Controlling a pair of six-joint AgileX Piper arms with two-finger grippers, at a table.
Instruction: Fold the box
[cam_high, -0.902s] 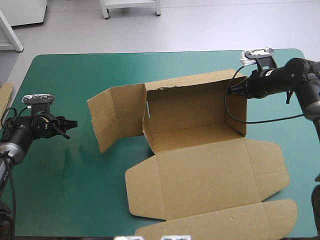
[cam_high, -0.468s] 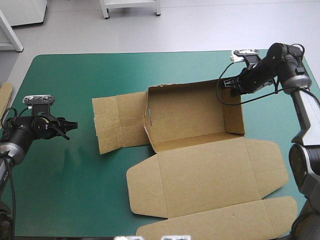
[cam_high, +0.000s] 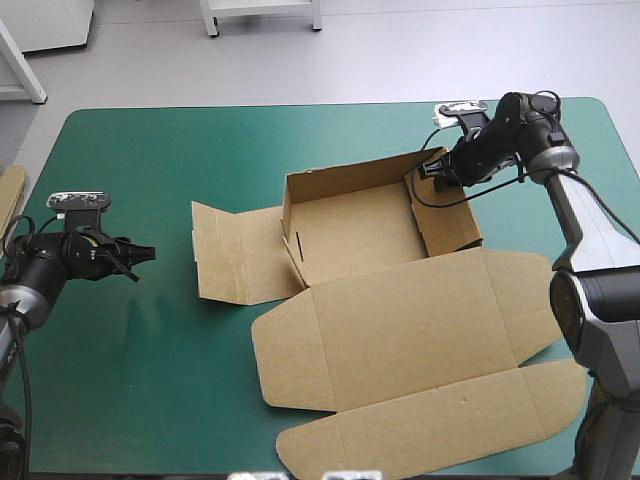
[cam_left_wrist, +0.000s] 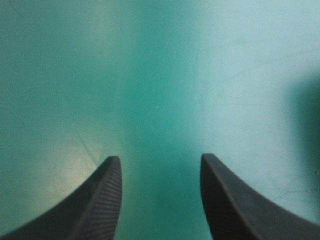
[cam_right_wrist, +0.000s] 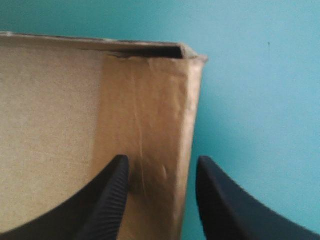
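The brown box (cam_high: 352, 228) stands mid-table as an open tray with its walls raised. Its lid (cam_high: 400, 335) lies flat toward the near edge, and one side flap (cam_high: 235, 252) lies flat to the left. My right gripper (cam_high: 428, 172) is at the box's far right corner. In the right wrist view this gripper (cam_right_wrist: 161, 162) is open, and the corner's upright wall (cam_right_wrist: 145, 110) runs between its fingers. My left gripper (cam_high: 143, 256) hovers low at the table's left, apart from the box. It (cam_left_wrist: 160, 160) is open over bare teal-green cover.
An edge of more brown board (cam_high: 10, 195) shows at the table's left edge. The lid's front flap (cam_high: 430, 435) reaches close to the near edge. Teal-green cover (cam_high: 150, 380) lies bare at the front left.
My right gripper moved left along the box's far side, and the right end wall swung inward. The back wall dropped lower and the left flap fell flat. The left arm stayed put.
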